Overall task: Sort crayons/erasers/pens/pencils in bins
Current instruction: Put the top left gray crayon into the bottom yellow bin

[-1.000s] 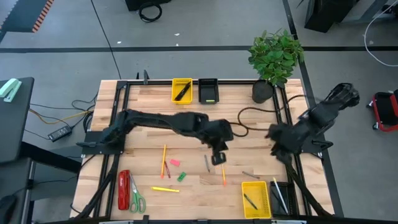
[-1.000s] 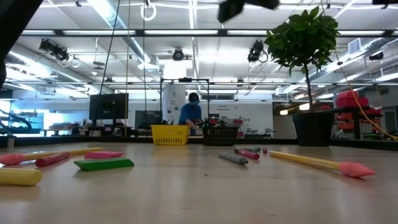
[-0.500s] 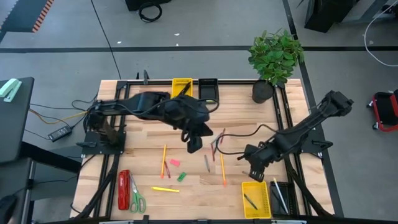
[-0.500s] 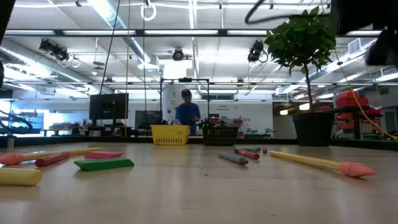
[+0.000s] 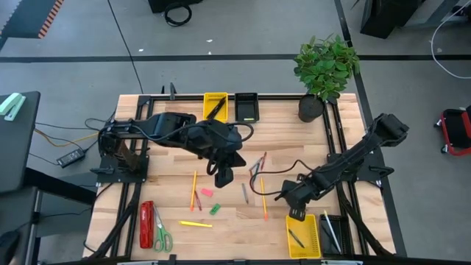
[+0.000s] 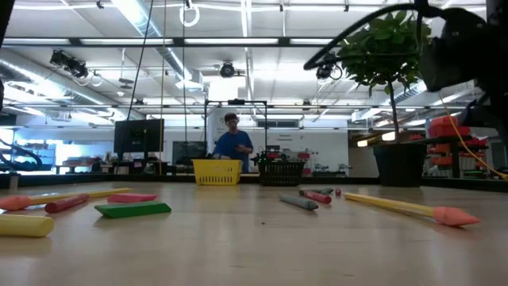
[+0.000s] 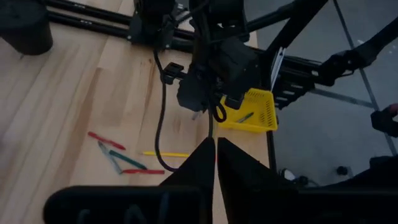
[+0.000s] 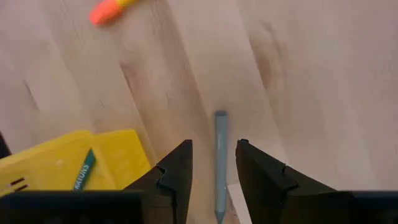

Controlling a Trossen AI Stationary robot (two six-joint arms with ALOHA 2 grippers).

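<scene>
1. The right gripper (image 8: 212, 148) hangs low over the wood with its two fingers standing a little apart. A grey crayon (image 8: 220, 158) lies flat on the table in the gap between them. I cannot tell whether either finger touches it.
2. Just beside that crayon is the near yellow bin (image 8: 121, 155), and a green crayon (image 8: 81, 177) lies inside it.
3. The left gripper (image 5: 224, 175) hovers over the middle of the table with its fingers pressed almost together and nothing between them. It is well apart from the right one.
4. The surface is a pale wooden table (image 5: 169, 147) in a black frame. A potted plant (image 5: 326, 66) stands at its far right corner. A red stapler (image 5: 146, 224) and green-handled scissors (image 5: 162, 237) lie at the near left.
5. Beyond the table is a bright workshop, where a person (image 6: 232, 143) stands far back.
6. I count four bins. A yellow bin (image 5: 215, 105) and a black bin (image 5: 246, 107) are at the far edge, and a yellow one and a black one (image 5: 333, 232) are at the near right.
7. Two erasers lie loose, a pink eraser (image 5: 207, 192) and a green eraser (image 5: 214, 209).
8. Three pencils lie loose. Two are orange (image 5: 193, 185) (image 5: 263, 200) and one is a yellow pencil (image 5: 196, 224).
</scene>
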